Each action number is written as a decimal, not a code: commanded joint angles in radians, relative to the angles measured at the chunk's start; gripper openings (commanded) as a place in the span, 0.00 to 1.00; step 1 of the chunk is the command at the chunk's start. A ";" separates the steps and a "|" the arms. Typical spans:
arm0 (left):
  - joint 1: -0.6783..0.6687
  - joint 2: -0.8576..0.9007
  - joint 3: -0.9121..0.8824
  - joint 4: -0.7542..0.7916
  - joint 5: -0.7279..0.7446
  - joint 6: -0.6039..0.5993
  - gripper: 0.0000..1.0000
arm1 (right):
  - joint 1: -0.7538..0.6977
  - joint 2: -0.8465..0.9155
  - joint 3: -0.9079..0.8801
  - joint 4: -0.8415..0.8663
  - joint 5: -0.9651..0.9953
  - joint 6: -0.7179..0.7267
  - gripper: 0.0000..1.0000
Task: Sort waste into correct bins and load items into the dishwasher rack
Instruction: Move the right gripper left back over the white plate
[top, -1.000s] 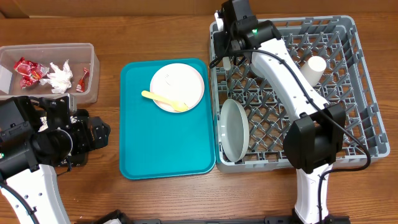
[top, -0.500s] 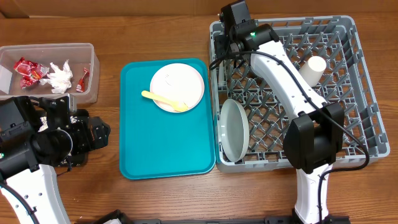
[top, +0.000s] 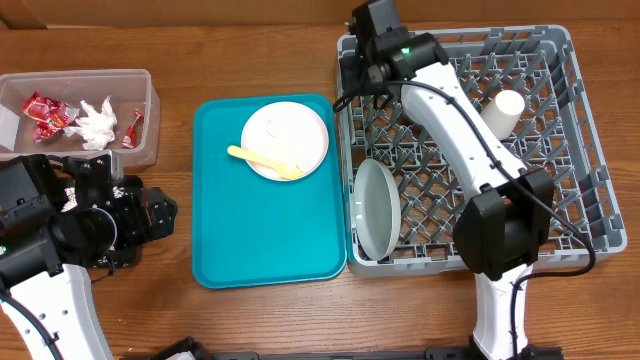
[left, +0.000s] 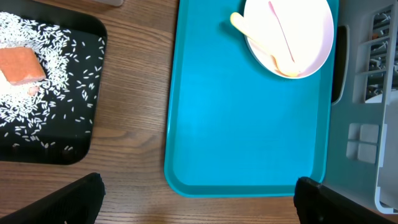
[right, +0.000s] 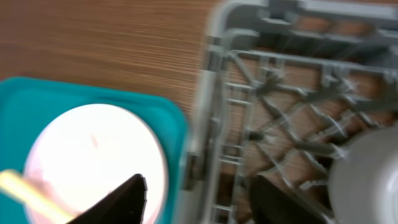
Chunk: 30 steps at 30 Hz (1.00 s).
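Observation:
My right gripper (top: 362, 78) hovers open over the far left corner of the grey dishwasher rack (top: 585, 150), nothing between its fingers (right: 124, 202). In the rack a grey plate (top: 377, 208) stands on edge and a white cup (top: 505, 110) lies near the back. The pale plate (top: 285, 140) with yellow cutlery (top: 262, 160) rests on the teal tray (top: 270, 235). My left gripper (left: 202, 205) is open and empty above the table by the tray's left edge. The black tray (left: 93, 37) holds rice (left: 59, 68) and an orange cube (left: 22, 64). Red wrappers (top: 45, 112) and a napkin (top: 97, 122) lie in the clear tub (top: 148, 95).
The rack wall (right: 211, 93) runs right under my right gripper, with the teal tray's corner (right: 177, 124) against it. The left arm's body (top: 60, 235) covers most of the black tray from above. Bare wood shows in front of the teal tray.
My right gripper has opened at the rack's far left corner. The white piece seen at its jaws a second ago no longer shows there. The left arm has not moved.

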 joint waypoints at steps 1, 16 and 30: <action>0.007 0.002 -0.007 0.004 0.010 0.008 1.00 | 0.055 -0.044 0.031 0.003 -0.094 -0.055 0.66; 0.007 0.002 -0.007 0.004 0.010 0.008 1.00 | 0.199 0.162 -0.026 0.094 -0.090 -0.054 0.58; 0.007 0.002 -0.007 0.004 0.010 0.008 1.00 | 0.240 0.294 -0.029 0.110 -0.041 -0.072 0.57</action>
